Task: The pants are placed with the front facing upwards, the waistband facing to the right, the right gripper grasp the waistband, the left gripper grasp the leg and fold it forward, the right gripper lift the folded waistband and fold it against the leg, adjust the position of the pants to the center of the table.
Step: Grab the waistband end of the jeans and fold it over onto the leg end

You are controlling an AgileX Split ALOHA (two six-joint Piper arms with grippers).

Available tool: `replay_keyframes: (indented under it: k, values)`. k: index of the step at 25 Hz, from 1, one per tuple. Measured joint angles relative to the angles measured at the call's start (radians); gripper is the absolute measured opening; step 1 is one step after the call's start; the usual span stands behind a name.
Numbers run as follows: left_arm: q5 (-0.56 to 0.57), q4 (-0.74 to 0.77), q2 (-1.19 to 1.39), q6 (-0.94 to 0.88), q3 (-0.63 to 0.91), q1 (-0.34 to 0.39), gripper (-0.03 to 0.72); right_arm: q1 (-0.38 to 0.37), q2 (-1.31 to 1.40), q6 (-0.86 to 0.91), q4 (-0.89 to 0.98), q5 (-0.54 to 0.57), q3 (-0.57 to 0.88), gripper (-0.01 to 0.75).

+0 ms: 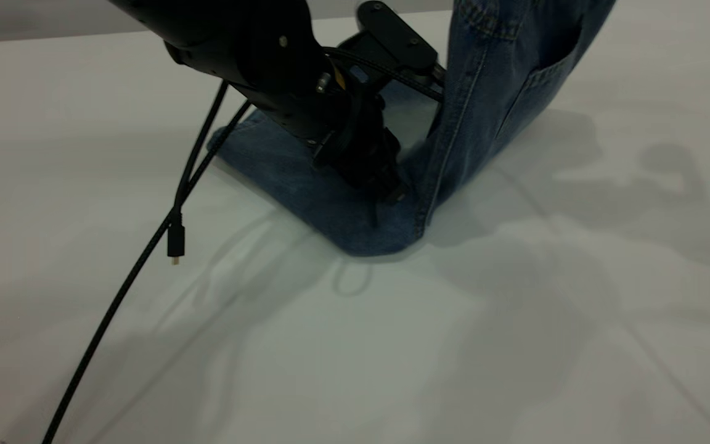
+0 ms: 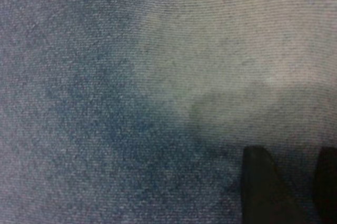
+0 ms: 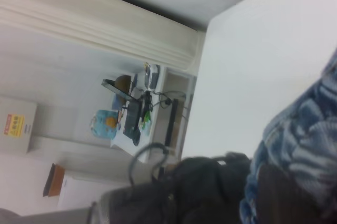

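Pants: the pants (image 1: 330, 197) lie on the table (image 1: 515, 320), legs flat, upper part lifted upright toward the right.
Left gripper: the left gripper (image 1: 386, 185) presses down on the flat denim; whether its fingers are apart or closed, I cannot tell.
Right gripper: the right gripper (image 3: 274, 187) is clamped on the gathered waistband (image 3: 300, 139), holding it raised.
Progress: likely mid second fold; waistband not yet laid on legs, centring still left.
Containers: none seen.

Left hand (image 1: 386, 185) angled steeply down, tips low; right hand (image 3: 274, 192) clamped shut.
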Motion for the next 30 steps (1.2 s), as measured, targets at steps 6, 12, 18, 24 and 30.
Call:
replay_keyframes:
  k: [6,12,18,24,30]
  values:
    - [-0.001,0.000,0.000,-0.035,0.000,-0.037,0.268,0.000,0.000,0.001,-0.024,-0.001,0.000,0.034]
    - [-0.014,-0.001,0.002,-0.081,0.001,-0.076,0.268,0.000,0.001,0.001,-0.024,-0.001,0.000,0.034]
    - [-0.023,0.001,-0.006,-0.094,0.003,-0.070,0.268,0.001,0.001,0.001,-0.023,-0.002,0.000,0.034]
    - [0.004,0.009,-0.044,-0.097,0.005,-0.047,0.269,0.001,0.001,0.001,-0.037,-0.002,0.000,0.034]
    - [0.007,0.012,-0.083,-0.059,0.005,-0.011,0.272,0.001,0.001,0.001,-0.037,-0.002,0.000,0.033]
